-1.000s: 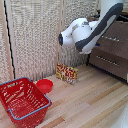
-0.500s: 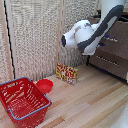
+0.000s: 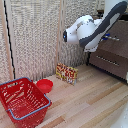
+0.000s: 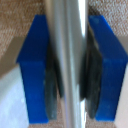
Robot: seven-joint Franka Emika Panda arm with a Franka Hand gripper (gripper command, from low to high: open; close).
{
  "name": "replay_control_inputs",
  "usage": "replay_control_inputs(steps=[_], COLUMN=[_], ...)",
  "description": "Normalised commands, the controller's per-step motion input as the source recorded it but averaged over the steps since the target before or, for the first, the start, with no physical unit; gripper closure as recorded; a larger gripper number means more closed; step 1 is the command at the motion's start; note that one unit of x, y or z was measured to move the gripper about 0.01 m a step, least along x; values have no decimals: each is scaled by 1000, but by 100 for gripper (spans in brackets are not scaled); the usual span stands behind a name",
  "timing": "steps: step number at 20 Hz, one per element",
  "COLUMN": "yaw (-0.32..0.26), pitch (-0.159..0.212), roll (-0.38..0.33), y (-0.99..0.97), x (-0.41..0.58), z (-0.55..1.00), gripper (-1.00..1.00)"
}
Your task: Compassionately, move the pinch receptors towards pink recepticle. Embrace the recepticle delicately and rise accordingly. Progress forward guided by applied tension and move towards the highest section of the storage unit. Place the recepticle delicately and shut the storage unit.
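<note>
The tool (image 4: 68,65) is pinched on a slim silver bar handle (image 4: 70,30) of the storage unit (image 3: 112,52), directly between its blue pads (image 4: 107,65); rigid, slick metal, likely best held mid-bar.

White robot arm (image 3: 92,30) reaches across upper scene toward brown wooden dresser (image 3: 112,52) at exterior view's right. Hand itself visible near dresser front; grip not discernible. Below arm, against woven wall panel: small patterned box (image 3: 66,73) on wooden floor. Farther down toward exterior view's left: low red bowl (image 3: 44,85), touching red wire basket (image 3: 22,100).
</note>
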Motion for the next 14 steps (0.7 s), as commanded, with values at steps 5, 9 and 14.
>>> replay_control_inputs(steps=[5,9,14], yaw=[-11,0,6], pitch=[17,22,29], roll=[4,0,0], y=[-757,-689,-743], x=[28,12,3], z=[511,509,471], gripper=[100,100,100])
